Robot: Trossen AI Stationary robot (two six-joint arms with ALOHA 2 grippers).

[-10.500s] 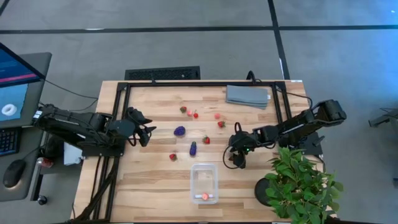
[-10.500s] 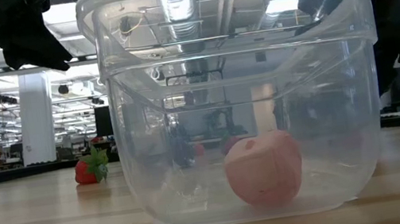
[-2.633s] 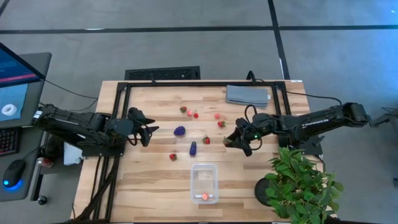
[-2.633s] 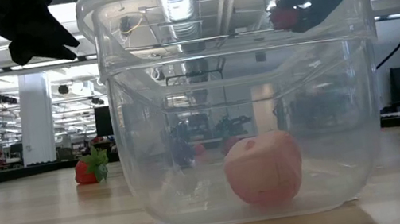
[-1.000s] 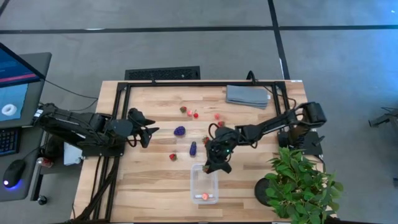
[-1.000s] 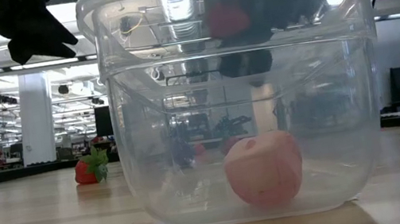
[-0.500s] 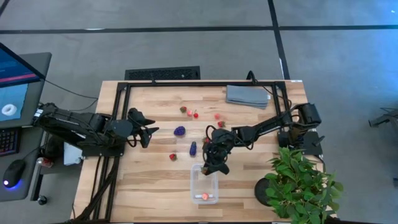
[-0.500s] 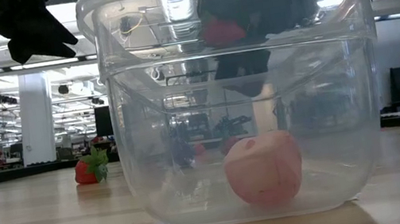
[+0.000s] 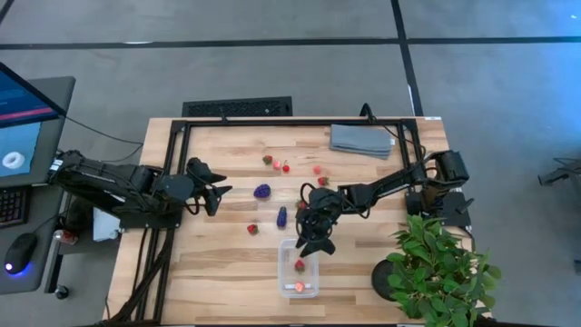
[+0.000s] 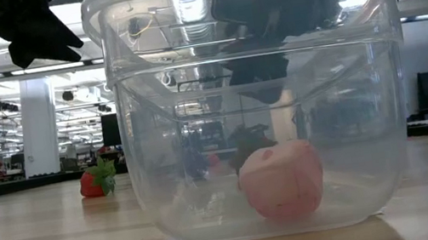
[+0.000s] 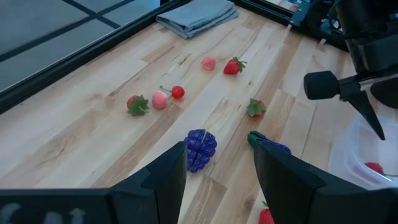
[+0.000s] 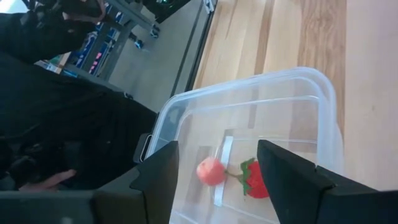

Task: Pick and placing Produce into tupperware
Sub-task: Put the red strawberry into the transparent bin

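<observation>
Tupperware (image 9: 299,269) is sitting at the near-middle of the wooden table (image 9: 218,272), holding a pink fruit piece (image 12: 210,170) near its front end and a red strawberry piece (image 12: 255,180) lying just beside it, toward the far end. Right gripper (image 9: 310,242) is hanging over the container's far rim with its fingers spread apart and nothing between them; seen from the right wrist, both fruit pieces are lying in the container directly ahead of those fingers. Left gripper (image 9: 218,194) is waiting at the left side of the table, its fingers parted and carrying nothing. Loose produce is lying across the middle of the table: a round dark purple berry (image 9: 262,192), an elongated purple piece (image 9: 281,217) just beyond the container, a red strawberry (image 9: 252,229) near the elongated one, and several small red and pink pieces (image 9: 283,167) farther back. A folded grey cloth (image 9: 361,140) is resting at the far right corner, and a leafy potted plant (image 9: 436,263) is standing at the near right edge.
</observation>
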